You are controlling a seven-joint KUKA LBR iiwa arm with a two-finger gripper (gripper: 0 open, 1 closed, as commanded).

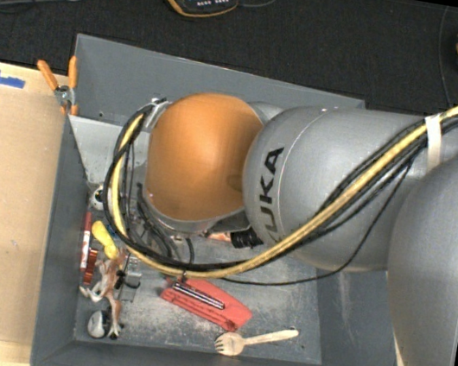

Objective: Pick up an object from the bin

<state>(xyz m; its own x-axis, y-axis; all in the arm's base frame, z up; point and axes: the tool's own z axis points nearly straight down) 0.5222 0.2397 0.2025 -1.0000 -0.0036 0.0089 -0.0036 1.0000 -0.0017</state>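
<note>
Your arm's orange wrist cover hangs over the grey bin. The claw sits beneath it toward the bin's 8 o'clock, and you cannot tell whether it is wide or narrow. A heap with a yellow piece lies just beside the claw at 9 o'clock, against the wall, so room is tight. A flat red bar lies near at 4 o'clock on the dusty floor, long axis roughly 9-to-3.

Look along the left wall of the bin and you find a small heap: a yellow piece, a red thing just beside it, silvery bits nearer you. A flat red comb-like piece and a pale wooden fork lie apart on the floor
</note>
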